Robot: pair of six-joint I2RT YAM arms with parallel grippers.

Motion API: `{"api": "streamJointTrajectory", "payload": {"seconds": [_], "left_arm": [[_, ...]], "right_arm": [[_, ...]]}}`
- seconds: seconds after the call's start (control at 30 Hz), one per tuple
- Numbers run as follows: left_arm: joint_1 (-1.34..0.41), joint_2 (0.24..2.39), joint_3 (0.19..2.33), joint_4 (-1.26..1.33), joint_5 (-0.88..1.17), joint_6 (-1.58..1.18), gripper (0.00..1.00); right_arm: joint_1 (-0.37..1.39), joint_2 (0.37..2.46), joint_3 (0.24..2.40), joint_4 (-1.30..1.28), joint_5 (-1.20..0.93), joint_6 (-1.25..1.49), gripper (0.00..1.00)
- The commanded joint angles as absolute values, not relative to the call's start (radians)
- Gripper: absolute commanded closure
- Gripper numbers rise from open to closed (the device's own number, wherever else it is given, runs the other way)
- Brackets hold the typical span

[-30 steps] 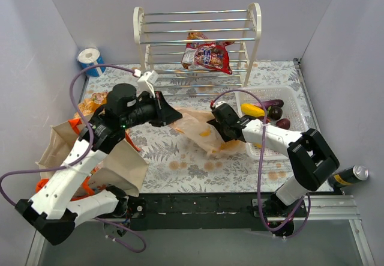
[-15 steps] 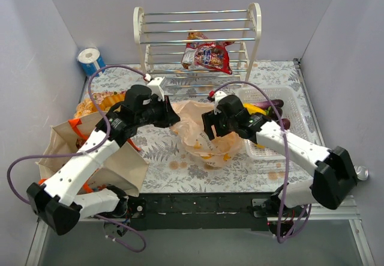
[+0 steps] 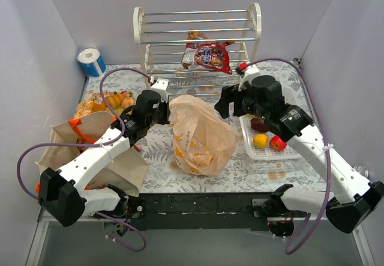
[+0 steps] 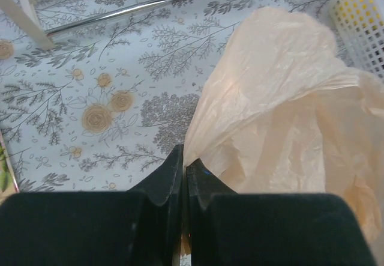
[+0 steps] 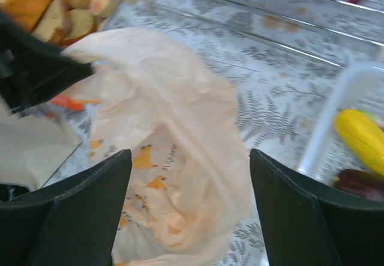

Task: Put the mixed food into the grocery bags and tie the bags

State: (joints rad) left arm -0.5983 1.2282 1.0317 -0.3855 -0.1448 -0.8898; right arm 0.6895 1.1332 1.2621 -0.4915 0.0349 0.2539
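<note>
Peach plastic grocery bag (image 3: 201, 137) held upright on the floral surface (image 3: 157, 153), just beside the white lattice basket (image 3: 289, 156).
The left tool (image 4: 184, 171), clamped on the bag's top edge, has come down with it, and the bag is now a bulging sack. The right tool (image 3: 227, 105) has let go and risen above the bag's right side, fingers spread apart. Fruit (image 3: 260, 140) waits in the basket, so loading likely comes before tying.

**What sits at the edges**

A white rack (image 3: 257, 23) with metal rails stands at the back of the grey floral tablecloth (image 3: 156, 152). A blue-and-white roll (image 3: 91, 62) sits upright in the far left corner. Golden pastries (image 3: 102, 102) lie heaped by the left wall — well apart from the white lattice basket (image 3: 282, 155) on the right.
</note>
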Motion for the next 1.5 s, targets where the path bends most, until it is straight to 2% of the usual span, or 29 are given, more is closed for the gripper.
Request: {"api": "streamJointTrajectory", "payload": {"seconds": [0.0,0.03,0.13,0.27,0.4,0.53,0.73,1.1,1.17,1.2,1.23,1.3,1.33,1.47], "left_arm": [[-0.595,1.138,0.945,-0.219,-0.227,-0.831,1.0],[-0.595,1.134,0.93,-0.204,-0.227,-0.827,1.0],[-0.594,1.111,0.901,-0.183,-0.224,-0.821,1.0],[-0.594,1.091,0.873,-0.181,-0.195,-0.831,1.0],[-0.594,1.092,0.856,-0.178,-0.196,-0.831,1.0],[-0.594,1.117,0.851,-0.181,-0.198,-0.827,1.0],[-0.594,1.134,0.856,-0.187,-0.167,-0.83,1.0],[-0.594,1.146,0.851,-0.186,-0.184,-0.827,1.0],[-0.594,1.146,0.85,-0.186,-0.186,-0.825,1.0],[-0.594,1.149,0.851,-0.187,-0.186,-0.824,1.0],[-0.594,1.15,0.851,-0.189,-0.186,-0.825,1.0],[-0.594,1.149,0.848,-0.184,-0.184,-0.827,1.0],[-0.594,1.149,0.847,-0.184,-0.186,-0.825,1.0],[-0.594,1.163,0.848,-0.183,-0.172,-0.828,1.0]], "right_arm": [[0.479,1.155,1.283,-0.629,0.114,0.25,0.13],[0.38,1.151,1.26,-0.614,0.047,0.244,0.13],[0.228,1.172,1.187,-0.566,0.018,0.227,0.13],[0.141,1.268,1.129,-0.529,0.0,0.19,0.1],[0.138,1.377,1.111,-0.479,-0.029,0.176,0.08],[0.138,1.497,1.138,-0.512,0.112,0.164,0.05],[0.138,1.54,1.085,-0.486,0.182,0.149,0.05],[0.138,1.592,0.988,-0.379,0.094,0.163,0.09],[0.138,1.589,0.983,-0.382,0.084,0.163,0.15],[0.138,1.585,0.982,-0.383,0.083,0.161,0.23],[0.138,1.569,0.973,-0.382,0.081,0.163,0.4],[0.14,1.549,0.963,-0.382,0.08,0.163,0.54],[0.14,1.524,0.962,-0.383,0.077,0.161,0.65],[0.138,1.425,1.033,-0.477,0.098,0.163,0.85]]}}
